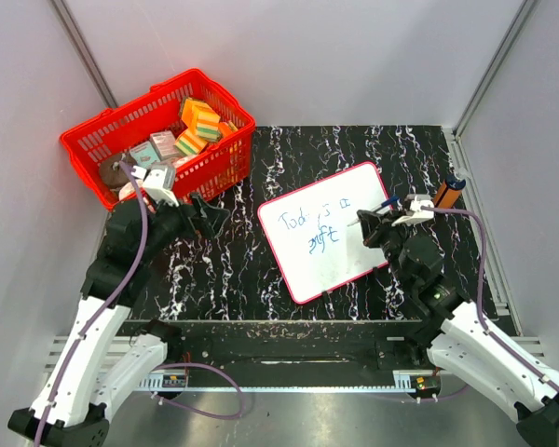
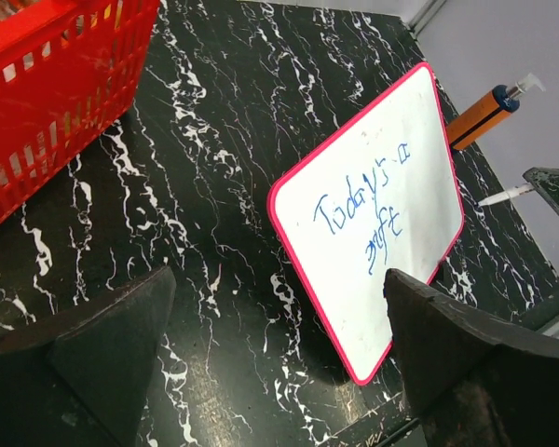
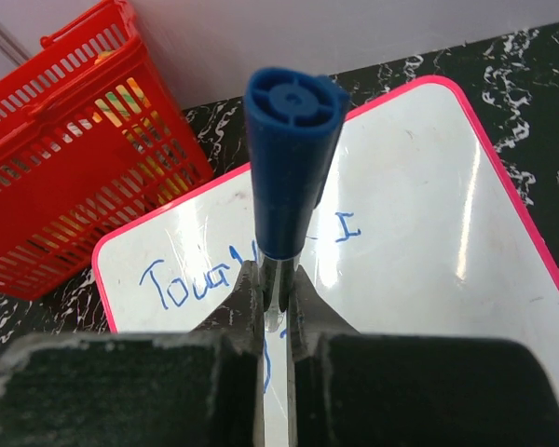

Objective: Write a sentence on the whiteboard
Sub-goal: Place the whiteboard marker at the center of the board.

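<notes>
whiteboard (image 1: 343, 272): 1, flat on worktop (image 1: 225, 272)
sentence (image 1: 309, 229): 2 blue lines
marker (image 3: 290, 158): 1, pinched in right end effector (image 3: 278, 300)
left end effector (image 2: 279, 346): spread, empty
basket (image 1: 91, 142): 1, red

**Blue on white, white on black**

I am looking at a whiteboard (image 1: 340, 251) showing white inside a red-pink rim, its sentence (image 1: 293, 222) running in thin blue. The tabletop (image 1: 233, 270) is showing black with white marble veining. The basket (image 1: 219, 166) is glowing red, the marker (image 3: 289, 158) blue, the bottle (image 1: 447, 193) orange.

One whiteboard (image 1: 328, 270), one basket (image 1: 219, 166), one marker (image 3: 289, 158), one bottle (image 2: 483, 114).
</notes>
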`<state>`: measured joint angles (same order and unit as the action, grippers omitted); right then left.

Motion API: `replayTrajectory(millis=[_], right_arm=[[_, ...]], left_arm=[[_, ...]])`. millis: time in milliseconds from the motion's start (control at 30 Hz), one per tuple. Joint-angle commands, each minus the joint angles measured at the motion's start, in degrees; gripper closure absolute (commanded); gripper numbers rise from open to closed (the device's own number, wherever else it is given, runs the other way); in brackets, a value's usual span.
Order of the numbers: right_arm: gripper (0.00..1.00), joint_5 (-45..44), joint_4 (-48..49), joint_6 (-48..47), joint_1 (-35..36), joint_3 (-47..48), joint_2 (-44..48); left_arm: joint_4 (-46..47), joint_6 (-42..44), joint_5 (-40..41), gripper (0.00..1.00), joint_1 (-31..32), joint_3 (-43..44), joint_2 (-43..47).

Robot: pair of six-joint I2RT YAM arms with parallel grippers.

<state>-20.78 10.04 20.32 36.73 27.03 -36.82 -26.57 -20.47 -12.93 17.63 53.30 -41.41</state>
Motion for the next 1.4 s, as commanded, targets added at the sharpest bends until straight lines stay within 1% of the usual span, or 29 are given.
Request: replayTrajectory(millis=[0,167,300,333,467,533,667,767,800,933,1033,1067,1133,1167,1267,1300,1367], right_arm=[[1.0,-5.23,-8.45,5.6,-0.17,5.48,1.48],[1.0,-4.98,-17.84,9.12,-0.17,9.61,-0.18],[1.0,-2.35,-24.53,12.11,-0.6,12.96,-2.55],[1.0,-1.99,-26.29,14.29,-0.78,13.57,-2.82],[1.0,2.13,-31.65,18.87,-3.85,13.49,-0.89],[1.0,4.77,-35.59,22.2,-7.01,13.06,0.68],[1.0,10.13,-40.09,27.92,-13.25,9.37,5.96],[1.0,14.61,-41.86,31.36,-17.47,6.82,8.95],[1.0,17.06,-42.03,32.15,-18.35,6.29,8.96],[1.0,22.08,-41.42,35.23,-22.74,4.18,6.06],[1.0,24.29,-41.25,35.32,-25.03,3.47,4.04],[1.0,25.07,-41.07,35.41,-27.13,2.78,3.43],[1.0,28.85,-40.02,35.23,-29.6,1.37,1.41],[1.0,31.38,-39.75,35.06,-32.31,-0.38,0.62],[1.0,34.91,-38.96,34.35,-35.93,-3.89,-1.5],[1.0,35.36,-38.96,34.26,-38.46,-4.69,-1.42],[1.0,35.28,-39.13,33.74,-39.63,-6.36,-0.63]], left_arm=[[-2.09,-2.38,3.96,0.01,-0.31,0.41,2.64],[-2.79,-4.13,2.74,0.01,-0.31,-1.53,3.27],[-3.58,-4.84,0.28,0.01,-0.31,-2.93,2.82],[-4.28,-4.93,0.1,0.01,-0.31,-3.02,2.91],[-6.13,-5.46,0.53,0.01,-0.31,-4.43,4.4],[-6.57,-5.46,0.1,0.01,-0.31,-5.83,5.89],[-7.71,-4.41,1.59,0.01,-0.31,-7.51,8.18],[-9.11,-3.97,2.47,0.01,-0.31,-7.6,9.15],[-9.55,-3.7,2.3,0.01,-0.31,-7.51,9.24],[-10.96,-3.17,2.56,0.01,-0.31,-6.89,9.94],[-11.05,-3.17,2.38,0.01,-0.31,-7.33,10.64],[-11.05,-3.43,2.38,0.01,-0.31,-7.51,10.91],[-11.05,-3.87,1.86,0.01,-0.31,-7.51,11.08],[-11.05,-3.88,1.77,0.01,-0.31,-7.51,11.0],[-11.05,-4.05,0.98,0.01,-0.31,-7.42,10.91],[-11.05,-4.05,0.98,0.01,-0.31,-7.42,10.91],[-11.05,-4.14,0.8,0.01,-0.31,-7.42,10.91]])
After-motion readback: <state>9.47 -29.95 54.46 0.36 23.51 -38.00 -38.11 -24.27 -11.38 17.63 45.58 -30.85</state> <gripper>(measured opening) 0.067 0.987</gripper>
